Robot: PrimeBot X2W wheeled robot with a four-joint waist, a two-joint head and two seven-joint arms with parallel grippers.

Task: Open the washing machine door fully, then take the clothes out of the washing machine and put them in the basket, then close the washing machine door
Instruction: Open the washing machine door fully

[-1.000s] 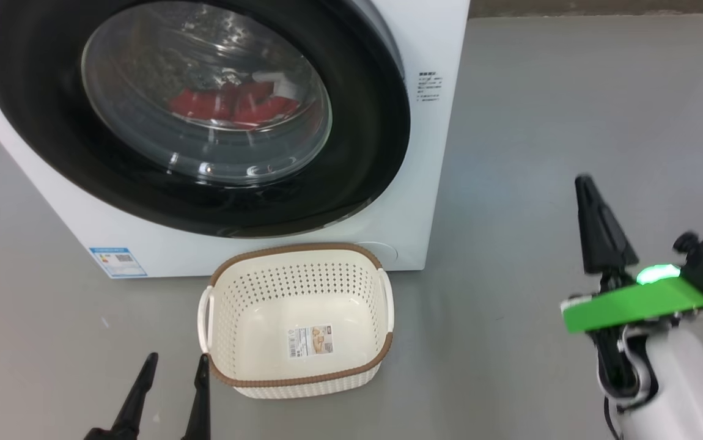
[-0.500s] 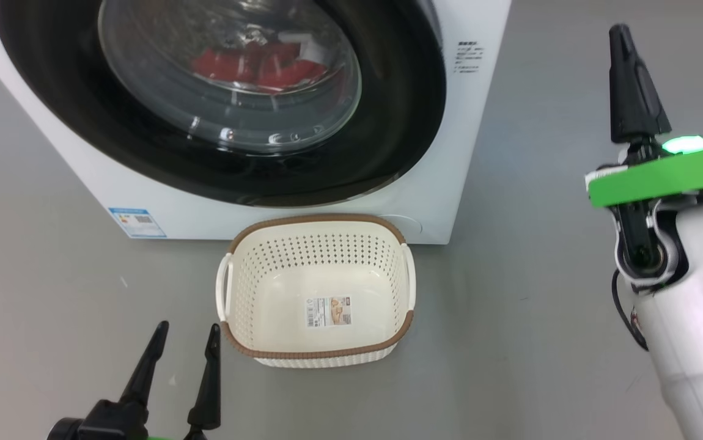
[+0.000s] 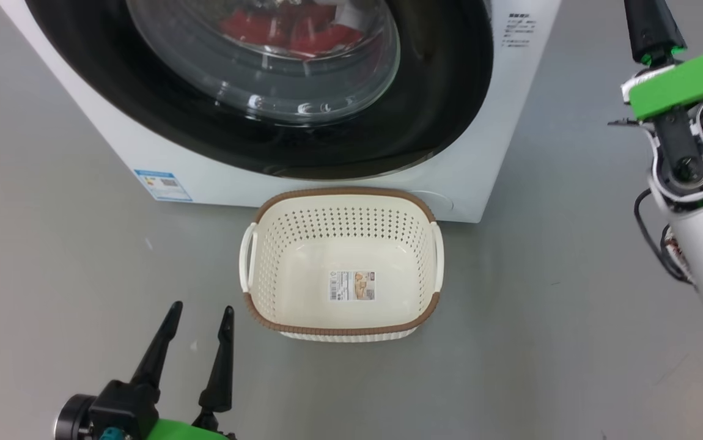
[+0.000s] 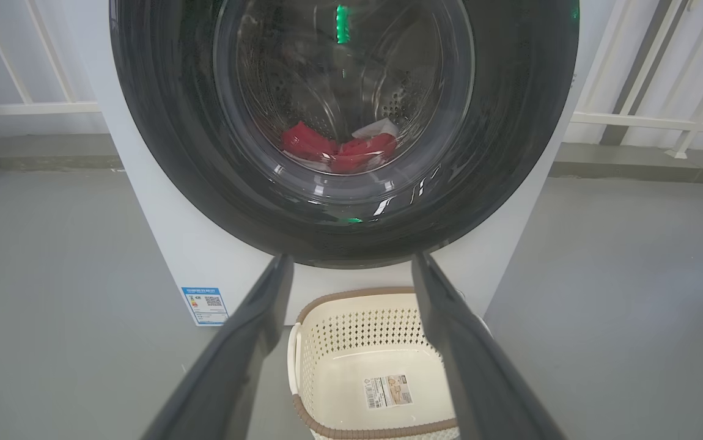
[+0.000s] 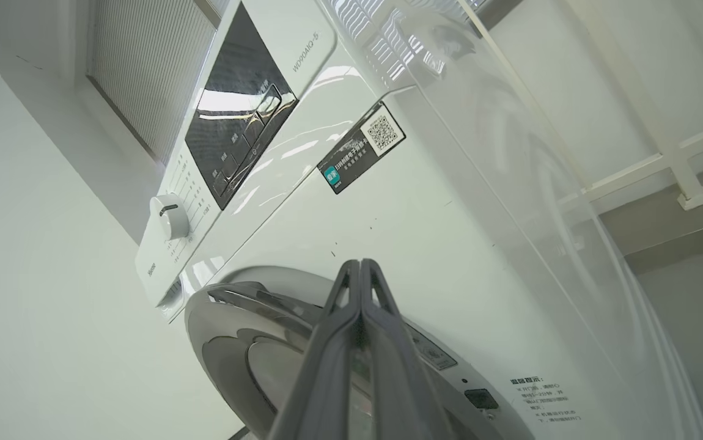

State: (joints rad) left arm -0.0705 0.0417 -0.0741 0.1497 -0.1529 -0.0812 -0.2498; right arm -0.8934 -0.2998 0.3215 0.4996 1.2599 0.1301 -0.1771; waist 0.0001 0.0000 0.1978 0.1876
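The washing machine (image 3: 498,116) is white, and the black-rimmed washing machine door (image 3: 449,91) covers its front. I cannot tell whether the door is latched. The red clothes (image 3: 290,30) lie in the drum behind the glass, clothes (image 4: 339,146) also seen in the left wrist view. The cream basket (image 3: 339,194) stands on the floor against the machine's foot, nothing in it but a sticker. My left gripper (image 3: 200,308) is open, low and left of the basket. My right gripper (image 5: 360,263) is shut on nothing, raised to the right of the machine, pointing at the door's right edge (image 5: 247,305).
Grey floor (image 3: 559,287) spreads on both sides of the machine and basket. A white railing (image 4: 639,119) and wall run behind the machine. The control panel with its dial (image 5: 168,217) sits above the door. A blue label (image 3: 162,184) marks the machine's lower left.
The head camera has shifted, sliding machine and basket rightwards in the picture. My right arm has risen beside the machine, its fingers now reaching the picture's top edge. The left gripper stays open.
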